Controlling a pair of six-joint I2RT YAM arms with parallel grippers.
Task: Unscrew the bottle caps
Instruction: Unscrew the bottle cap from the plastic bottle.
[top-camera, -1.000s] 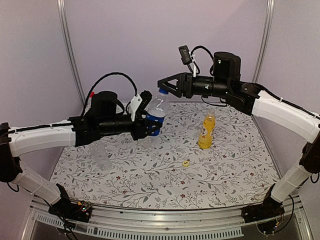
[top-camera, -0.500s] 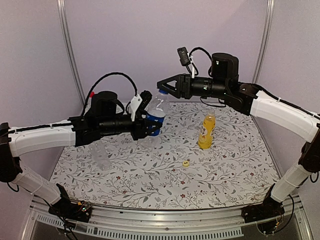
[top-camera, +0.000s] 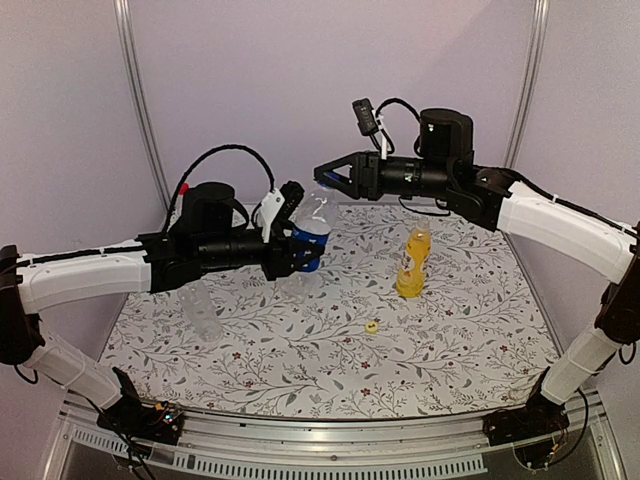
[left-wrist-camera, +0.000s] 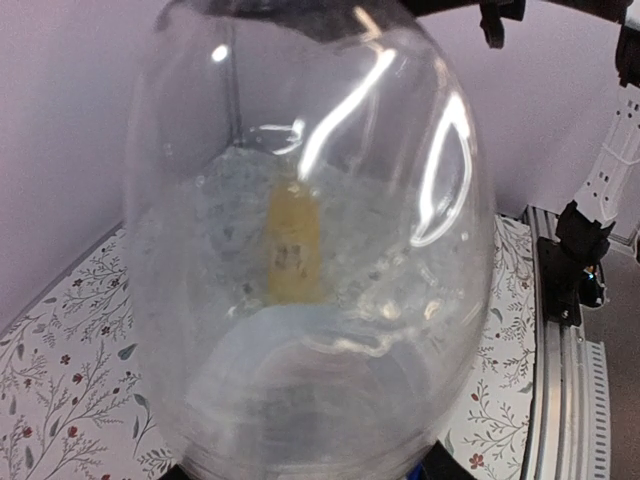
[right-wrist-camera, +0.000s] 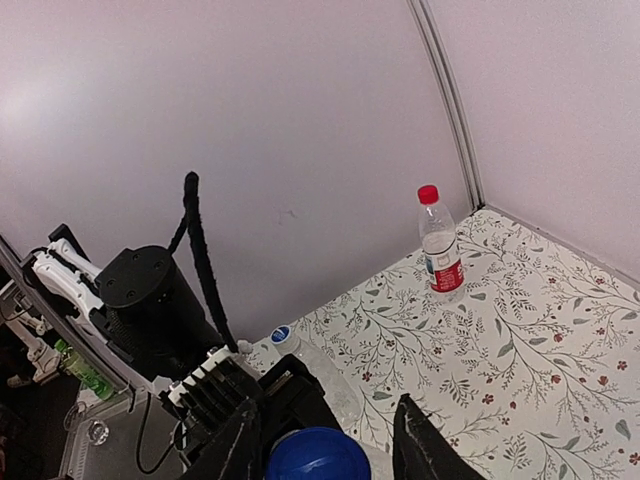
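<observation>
My left gripper (top-camera: 304, 246) is shut on the clear bottle with the blue label (top-camera: 312, 232) and holds it upright above the table. That bottle fills the left wrist view (left-wrist-camera: 310, 260). My right gripper (top-camera: 326, 172) is open, level with the bottle's blue cap (top-camera: 326, 185). In the right wrist view the fingers (right-wrist-camera: 240, 440) stand on either side of the blue cap (right-wrist-camera: 318, 456) with gaps. The yellow-liquid bottle (top-camera: 412, 262) stands capless at the right. The plain clear bottle (top-camera: 203, 312) stands under my left arm. The red-white label bottle (right-wrist-camera: 441, 246) stands by the back wall.
A small yellow cap (top-camera: 371, 325) lies on the floral table cover (top-camera: 300, 370) in front of the yellow bottle. The back wall and a metal corner post (right-wrist-camera: 450, 100) are close behind. The plain bottle's blue-white cap (right-wrist-camera: 281, 336) shows beyond my left gripper.
My right gripper has edged slightly left toward the blue cap. My left arm and the bottle it holds have not moved.
</observation>
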